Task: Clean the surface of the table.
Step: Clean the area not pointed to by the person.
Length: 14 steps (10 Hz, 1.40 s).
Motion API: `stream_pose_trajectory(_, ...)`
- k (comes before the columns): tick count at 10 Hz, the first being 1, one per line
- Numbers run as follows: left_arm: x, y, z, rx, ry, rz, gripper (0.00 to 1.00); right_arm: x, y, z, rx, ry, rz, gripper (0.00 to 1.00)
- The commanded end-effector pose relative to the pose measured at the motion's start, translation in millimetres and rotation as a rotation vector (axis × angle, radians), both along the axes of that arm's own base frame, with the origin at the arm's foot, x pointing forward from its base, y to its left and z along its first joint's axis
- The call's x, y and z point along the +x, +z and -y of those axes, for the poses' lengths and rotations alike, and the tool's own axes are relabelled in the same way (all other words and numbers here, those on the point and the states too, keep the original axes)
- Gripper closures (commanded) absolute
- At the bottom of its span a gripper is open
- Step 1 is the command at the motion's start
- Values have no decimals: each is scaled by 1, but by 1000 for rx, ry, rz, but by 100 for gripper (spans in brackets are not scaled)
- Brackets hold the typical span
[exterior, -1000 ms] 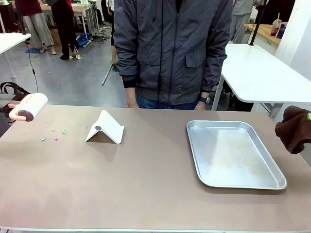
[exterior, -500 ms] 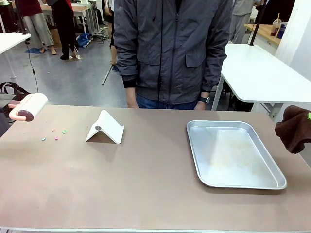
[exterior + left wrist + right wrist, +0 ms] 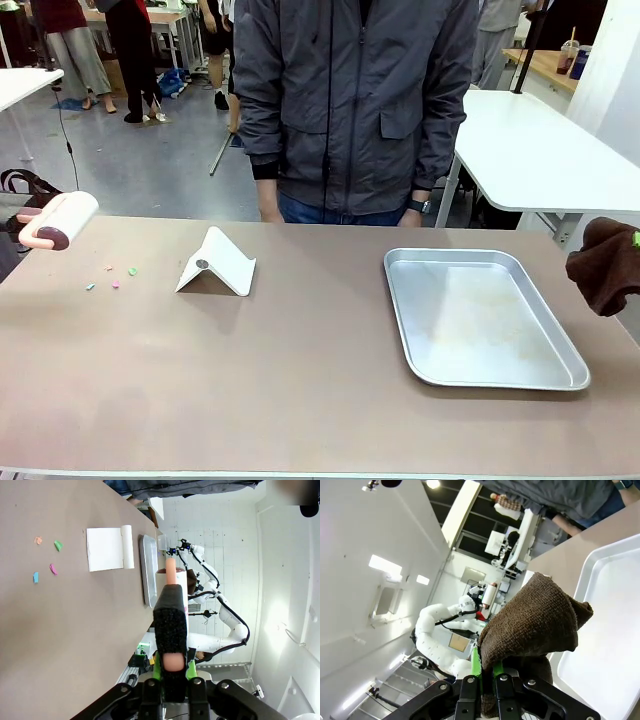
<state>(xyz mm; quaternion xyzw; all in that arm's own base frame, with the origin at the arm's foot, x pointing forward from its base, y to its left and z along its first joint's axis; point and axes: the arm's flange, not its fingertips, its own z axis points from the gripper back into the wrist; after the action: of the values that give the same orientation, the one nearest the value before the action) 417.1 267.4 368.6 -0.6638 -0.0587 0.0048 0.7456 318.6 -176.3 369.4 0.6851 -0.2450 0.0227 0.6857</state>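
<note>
The left claw (image 3: 172, 674) is pinching the dark-padded handle of a lint roller (image 3: 60, 220), holding it near the table's far left corner; the right claw (image 3: 487, 675) is clamping a brown cloth (image 3: 535, 625) at the right edge, beside a metal tray (image 3: 480, 315); the table (image 3: 300, 390) is stretching between them, carrying small coloured scraps (image 3: 112, 278) and a white folded stand (image 3: 217, 263); a person (image 3: 350, 100) is standing at its far side.
</note>
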Motion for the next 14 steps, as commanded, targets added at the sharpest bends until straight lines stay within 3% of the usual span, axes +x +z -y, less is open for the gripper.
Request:
stream_pose_trajectory(1,-1,2,0,-3,-3,2,84,3,4,1,22,0,15,91)
stream_pose_trajectory(5,0,0,0,0,0,0,81,3,4,1,22,0,15,91)
stream_pose_trajectory(8,-12,6,-15,209,77,22,81,3,4,1,22,0,15,91)
stream_pose_trajectory(10,-19,8,-37,397,206,23,81,3,4,1,22,0,15,91)
stream_pose_trajectory(11,-21,8,-38,476,248,27,90,3,4,1,22,0,15,91)
stream_pose_trajectory(14,-20,2,-32,556,243,32,90,3,4,1,22,0,15,91)
